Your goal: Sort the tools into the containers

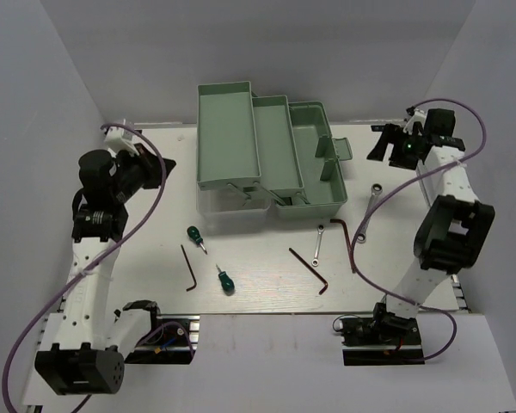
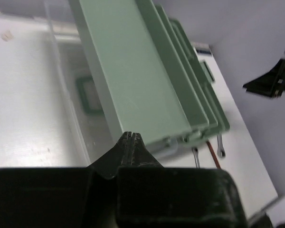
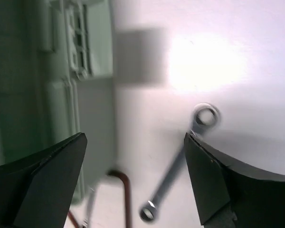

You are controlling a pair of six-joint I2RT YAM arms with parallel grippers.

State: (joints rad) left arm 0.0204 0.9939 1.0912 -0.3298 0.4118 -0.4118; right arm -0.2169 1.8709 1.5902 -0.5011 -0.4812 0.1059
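The pale green toolbox (image 1: 267, 151) stands open at the back middle, its trays fanned out. Two green-handled screwdrivers (image 1: 194, 237) (image 1: 225, 280) and a hex key (image 1: 187, 268) lie in front of it on the left. Two more hex keys (image 1: 310, 270) (image 1: 348, 241) and a silver wrench (image 1: 319, 243) lie front right. A second wrench (image 1: 371, 200) lies right of the box. My left gripper (image 1: 168, 165) is shut and empty, left of the box (image 2: 133, 71), tips (image 2: 132, 135) toward it. My right gripper (image 1: 387, 142) is open above the second wrench (image 3: 180, 166).
White walls close in on the table (image 1: 267, 297) at the left, back and right. The box's clear bin stands under the trays. Purple cables loop beside both arms. A hex key (image 3: 126, 190) lies beside the wrench in the right wrist view.
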